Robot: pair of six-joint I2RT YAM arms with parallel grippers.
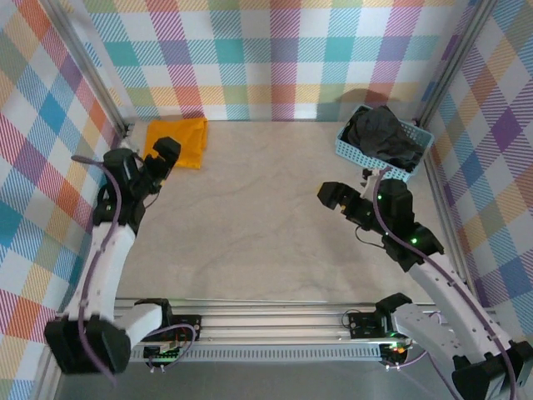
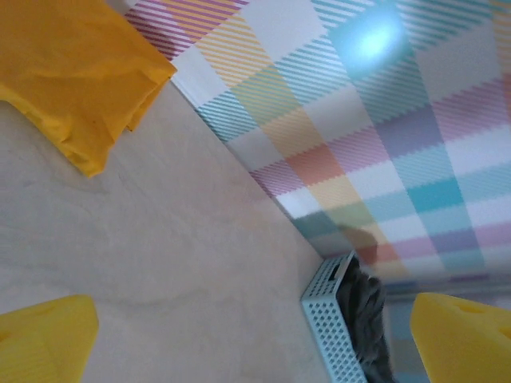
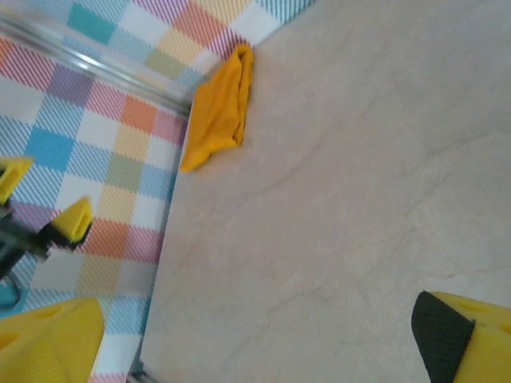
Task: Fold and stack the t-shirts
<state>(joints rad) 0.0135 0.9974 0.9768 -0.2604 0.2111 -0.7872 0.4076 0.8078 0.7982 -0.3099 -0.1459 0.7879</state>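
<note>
The orange-yellow t-shirt (image 1: 176,141) lies folded at the back left corner of the table, also seen in the left wrist view (image 2: 72,72) and the right wrist view (image 3: 217,112). The charcoal-black t-shirt (image 1: 385,136) is bunched inside the light blue basket (image 1: 350,150) at the back right; it also shows in the left wrist view (image 2: 369,319). My left gripper (image 1: 166,157) hovers just in front of the orange shirt, open and holding nothing. My right gripper (image 1: 340,200) stands open over bare table, below and left of the basket.
Plaid walls close in the table on three sides, with metal posts at the back corners. The basket (image 2: 329,327) sits against the right wall. A metal rail (image 1: 266,312) runs along the near edge by the arm bases.
</note>
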